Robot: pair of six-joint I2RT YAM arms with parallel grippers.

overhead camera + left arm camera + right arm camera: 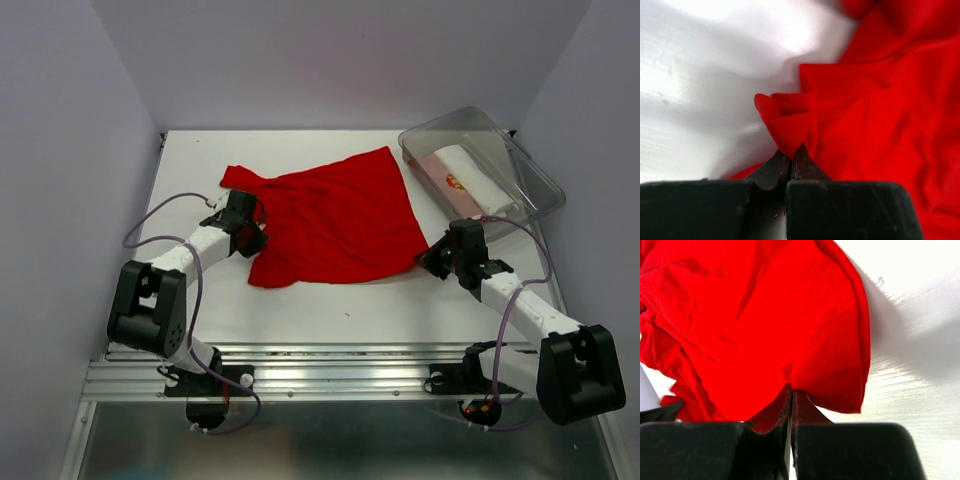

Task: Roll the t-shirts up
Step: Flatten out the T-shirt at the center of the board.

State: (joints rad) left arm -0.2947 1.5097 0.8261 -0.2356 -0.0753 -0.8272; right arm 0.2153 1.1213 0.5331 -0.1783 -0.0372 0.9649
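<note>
Left fingers [774, 169] and right fingers [804, 412] clenched on the red t-shirt [340, 215].
It lies spread on the tabletop [400, 310]; each grip catches only a thin edge fold, so an uneven pull could slip the cloth free or bunch it.

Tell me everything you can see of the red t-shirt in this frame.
The red t-shirt is plain bright red soft cloth, spread mostly flat but wrinkled on the white table, with what looks like a sleeve reaching far left. The left tool is shut on a bunched fold at its left edge; the right tool is shut on its near right corner.
</note>
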